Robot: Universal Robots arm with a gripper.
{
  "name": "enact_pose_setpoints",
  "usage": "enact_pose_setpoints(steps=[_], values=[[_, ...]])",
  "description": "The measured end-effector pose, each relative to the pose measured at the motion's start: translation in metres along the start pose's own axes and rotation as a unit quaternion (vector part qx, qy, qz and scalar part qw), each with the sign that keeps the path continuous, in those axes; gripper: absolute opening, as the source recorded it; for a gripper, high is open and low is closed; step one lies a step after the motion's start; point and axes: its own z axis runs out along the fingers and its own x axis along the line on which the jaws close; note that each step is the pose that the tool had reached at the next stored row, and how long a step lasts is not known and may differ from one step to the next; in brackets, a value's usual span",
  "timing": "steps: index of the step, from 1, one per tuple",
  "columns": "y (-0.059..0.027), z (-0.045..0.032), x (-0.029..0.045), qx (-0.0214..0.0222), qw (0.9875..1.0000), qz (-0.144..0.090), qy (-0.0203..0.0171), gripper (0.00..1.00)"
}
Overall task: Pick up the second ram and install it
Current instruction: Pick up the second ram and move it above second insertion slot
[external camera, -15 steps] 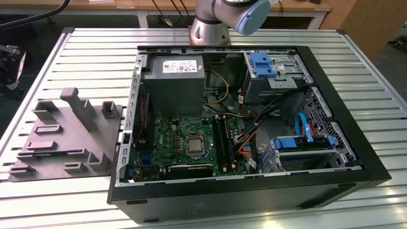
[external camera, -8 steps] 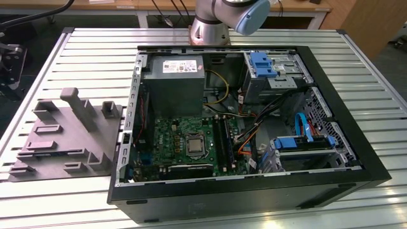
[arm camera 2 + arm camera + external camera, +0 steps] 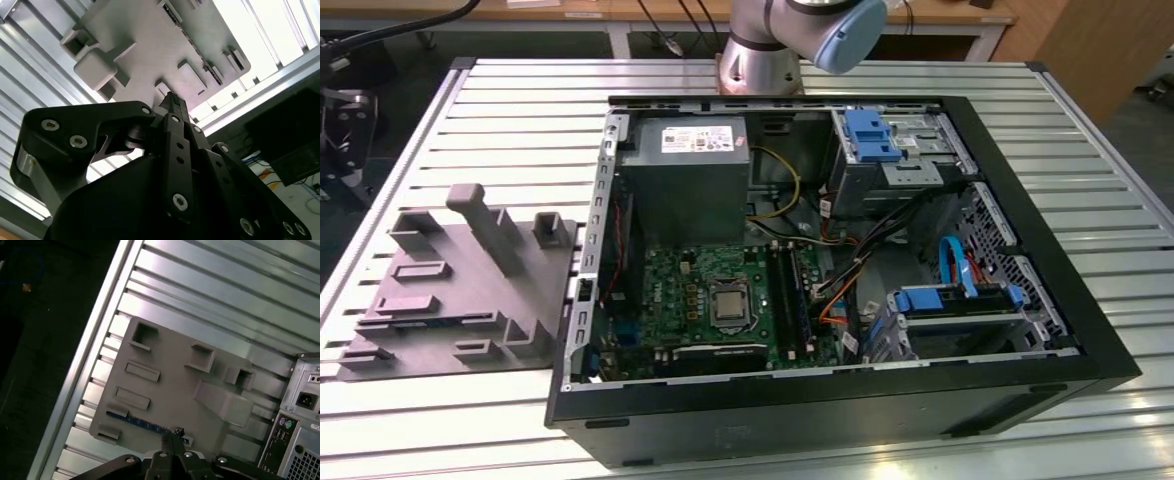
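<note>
The second ram [image 3: 142,422] is a thin dark-blue stick lying in a slot along one edge of the grey holder block [image 3: 175,390]. In the exterior view this ram [image 3: 434,322] lies on the block [image 3: 467,290] at the exterior view's left, beside the open computer case [image 3: 1067,310]. My gripper [image 3: 172,432] hovers well above the block with its black fingertips pressed together and nothing between them. From there it lines up over one end of the stick. In the second wrist view the gripper [image 3: 171,100] is shut too, with the block [image 3: 150,45] far beyond it.
Inside the case the motherboard [image 3: 707,290] has its black memory slots [image 3: 790,290] beside the processor socket. A grey power-supply box [image 3: 687,180], cables and blue drive brackets [image 3: 870,135] crowd the case. Several raised posts [image 3: 487,225] stand on the block. The slatted metal table [image 3: 1067,110] surrounds everything.
</note>
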Motion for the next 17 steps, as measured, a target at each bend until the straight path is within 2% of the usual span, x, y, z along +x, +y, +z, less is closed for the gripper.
enact_pose_setpoints(steps=[4,8,13,17], values=[[0.0000,0.0011,0.0001,-0.0020,0.9994,-0.036,0.0001,0.10],[0.0000,0.0023,0.0001,-0.0040,0.9974,-0.072,0.0001,0.10],[0.0000,0.0044,0.0002,-0.0066,0.9931,-0.117,0.0003,0.10],[0.0000,0.0064,0.0004,-0.0088,0.9881,-0.153,0.0005,0.10]])
